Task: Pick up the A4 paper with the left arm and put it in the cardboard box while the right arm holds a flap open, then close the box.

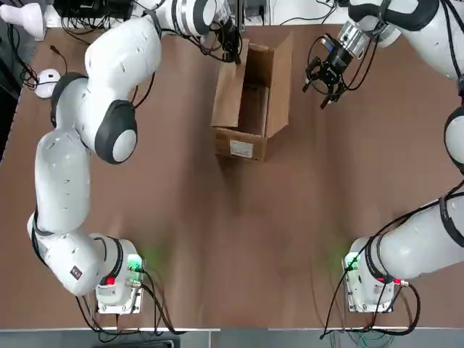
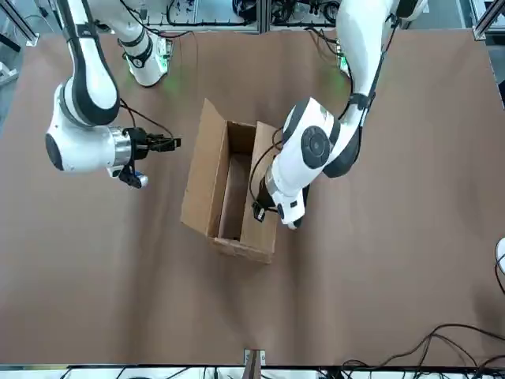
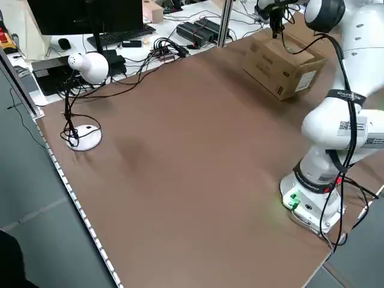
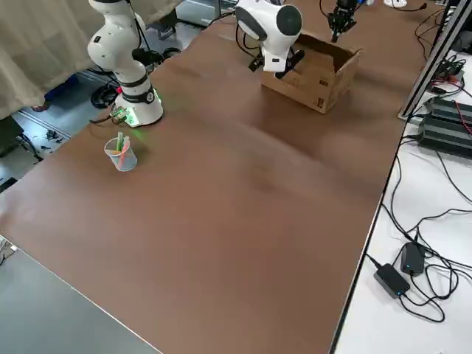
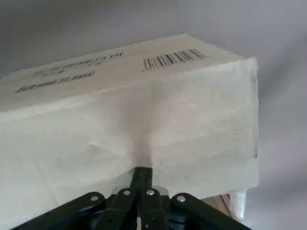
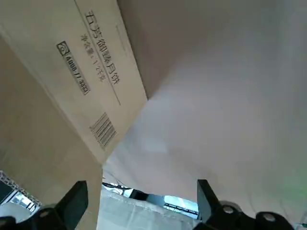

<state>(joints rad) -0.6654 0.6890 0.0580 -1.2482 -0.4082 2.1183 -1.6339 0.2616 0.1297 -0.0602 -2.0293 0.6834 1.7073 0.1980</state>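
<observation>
On table — cardboard box [image 1: 250,109] flaps up, contents unclear

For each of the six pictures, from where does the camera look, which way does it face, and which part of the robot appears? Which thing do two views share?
Top: overhead, looking down; both arms, bases at the bottom, cardboard box.
Front: across the table, facing the robot; open right gripper beside the box.
Left side: raised, diagonal; one arm's base and the box.
Right side: raised, diagonal; one arm's base and a plastic cup.
Left wrist: shut left gripper against a box flap.
Right wrist: open fingers, box's printed side.
Shared: the box, in all views.
</observation>
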